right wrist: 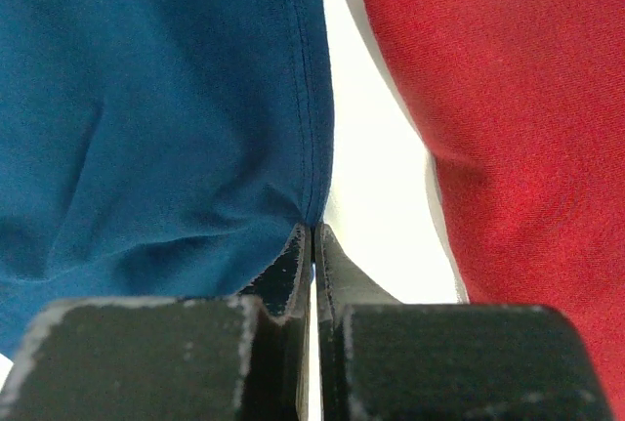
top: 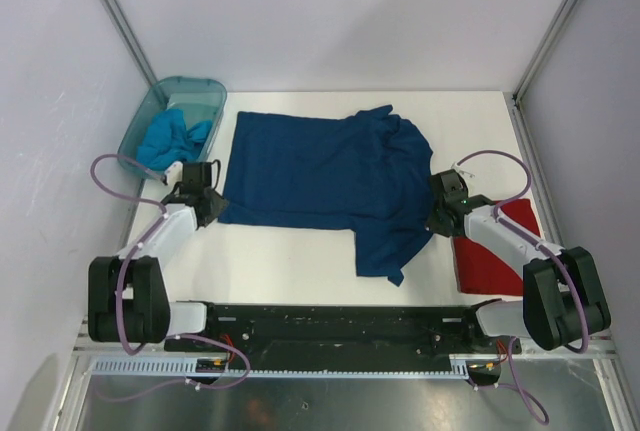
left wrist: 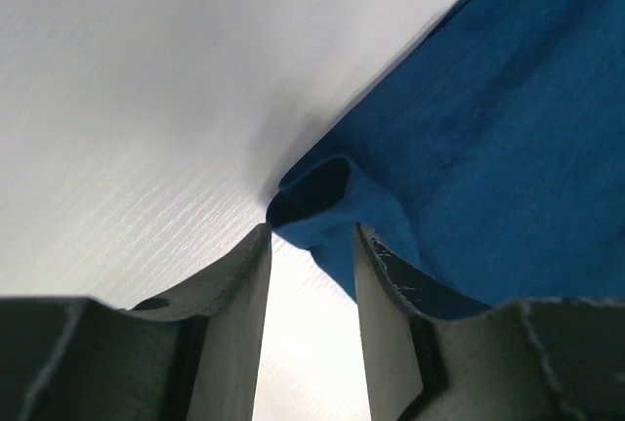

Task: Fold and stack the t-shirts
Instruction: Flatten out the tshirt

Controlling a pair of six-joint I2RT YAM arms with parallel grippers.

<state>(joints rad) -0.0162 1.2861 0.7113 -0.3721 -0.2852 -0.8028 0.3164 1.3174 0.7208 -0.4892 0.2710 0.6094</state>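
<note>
The navy t-shirt (top: 320,176) lies spread mid-surface. The left tool (left wrist: 312,235), jaws apart, sits at its left hem corner; the right tool (right wrist: 312,231) pinches the opposite edge, probably to hold the cloth taut and flat.

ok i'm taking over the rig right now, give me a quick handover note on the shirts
Left gripper: open, with a bunched bit of the navy t-shirt at its tips, at the shirt's near-left corner, not clamped.
Right gripper: shut on the navy t-shirt's right edge, beside the red t-shirt.
Navy t-shirt: spread out mid-table, unfolded.
Red t-shirt: looks folded, lying at the right, partly under the right arm.
Turquoise t-shirt: crumpled in the tub, back left.
Done: the red one, it seems.
Left: fold navy, fetch and fold turquoise, stack all three.
</note>
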